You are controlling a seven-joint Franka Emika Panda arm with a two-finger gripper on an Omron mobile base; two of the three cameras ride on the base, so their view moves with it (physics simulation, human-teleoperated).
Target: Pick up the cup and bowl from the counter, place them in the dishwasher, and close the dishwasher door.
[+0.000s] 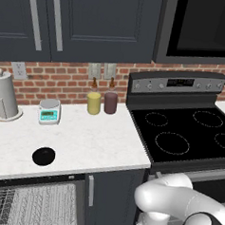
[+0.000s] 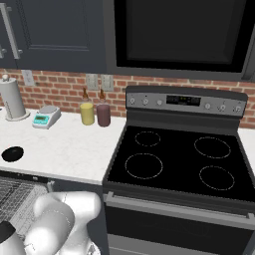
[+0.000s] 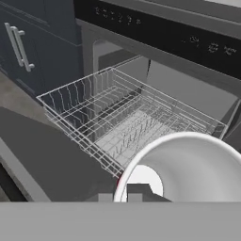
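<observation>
The surface [image 1: 93, 141] looks like smooth white stone, faintly marbled. The bowl [image 1: 43, 156] is matt black. The dishwasher [image 3: 141, 84] holds a thin light grey wire rack [image 3: 117, 122]. The cup [image 3: 188, 164] shows a smooth white plastic inside. The stove top [image 2: 174, 159] is glossy black glass; the wall behind [image 1: 64, 77] is rough red brick.

base views: behind arm, sharing counter [image 1: 93, 141] | hand view: close above dishwasher [image 3: 132, 127] rack

stove display [image 2: 183, 100] blurred, no readable text
</observation>
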